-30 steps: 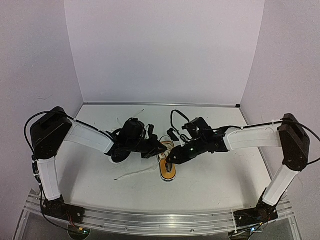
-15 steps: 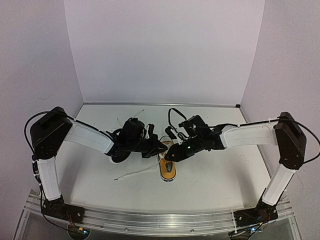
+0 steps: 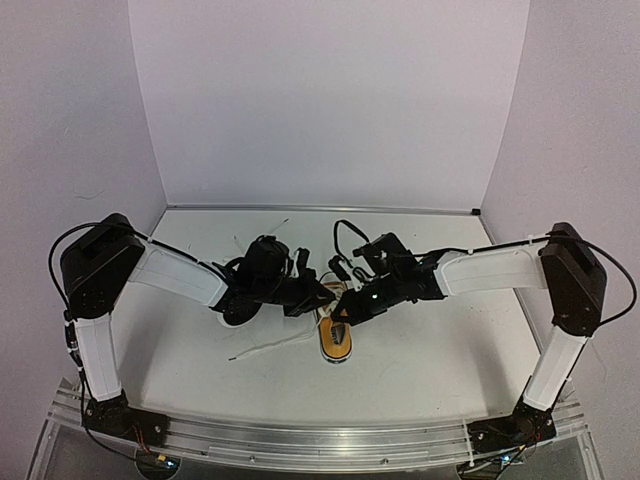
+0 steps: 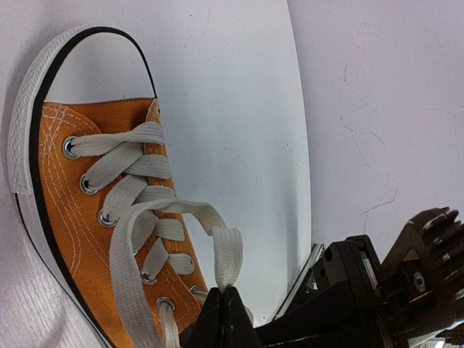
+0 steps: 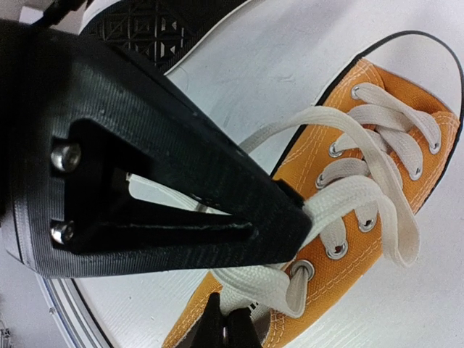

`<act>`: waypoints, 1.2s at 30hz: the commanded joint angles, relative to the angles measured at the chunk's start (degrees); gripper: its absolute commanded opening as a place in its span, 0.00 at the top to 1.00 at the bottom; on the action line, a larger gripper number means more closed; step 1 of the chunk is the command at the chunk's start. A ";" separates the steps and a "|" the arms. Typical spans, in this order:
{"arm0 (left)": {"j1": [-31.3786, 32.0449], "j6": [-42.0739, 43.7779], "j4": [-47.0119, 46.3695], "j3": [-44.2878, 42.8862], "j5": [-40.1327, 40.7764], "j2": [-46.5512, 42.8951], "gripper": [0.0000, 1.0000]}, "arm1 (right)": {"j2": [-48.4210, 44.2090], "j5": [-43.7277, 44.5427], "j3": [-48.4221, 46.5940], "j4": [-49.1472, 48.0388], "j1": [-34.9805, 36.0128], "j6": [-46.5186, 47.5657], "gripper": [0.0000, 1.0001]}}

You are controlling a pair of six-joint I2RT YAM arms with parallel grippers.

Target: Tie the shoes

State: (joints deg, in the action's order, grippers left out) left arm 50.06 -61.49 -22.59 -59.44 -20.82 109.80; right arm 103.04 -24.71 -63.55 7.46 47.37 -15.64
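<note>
Orange canvas shoe (image 3: 336, 340): stood sole-down near the middle of the white bench (image 3: 430, 370), between the two end effectors. Showed a white rubber edge with a black stripe, and a white lace (image 4: 138, 163) crossed through metal eyelets.

Black-soled shoe (image 5: 156, 29): lay just beside the orange one, on the left arm's side, with its tread in the right wrist view.

Left end effector (image 4: 223, 308): pressed together, pinching a folded loop of the lace that stood up over the eyelets.

Right end effector (image 5: 222, 328): pressed together at the lace's edge beside the lowest eyelet. Could not tell whether any lace was caught. Sat close to the left end effector over the shoe's middle.

Loose lace end (image 3: 268, 347): trailed across the bench to the left of the orange shoe.
</note>
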 commanded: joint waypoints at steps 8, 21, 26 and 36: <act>-0.29 13.83 8.73 4.10 11.40 -11.75 0.24 | -7.21 2.05 2.09 0.39 0.03 -0.73 1.00; -0.34 49.59 36.66 5.30 22.10 -21.21 0.09 | -12.61 3.85 5.37 2.88 0.00 -1.79 1.00; -0.23 55.83 49.95 1.00 24.84 -15.50 0.21 | -13.87 4.37 6.09 3.93 0.01 -2.35 1.00; 0.56 61.20 57.55 -2.89 26.23 -6.91 0.31 | -14.27 4.95 6.00 4.48 0.06 -2.81 1.00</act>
State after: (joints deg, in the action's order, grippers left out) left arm 50.21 -4.08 31.36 -59.55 4.89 100.77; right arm 91.03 -20.92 -57.71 11.48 47.37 -18.08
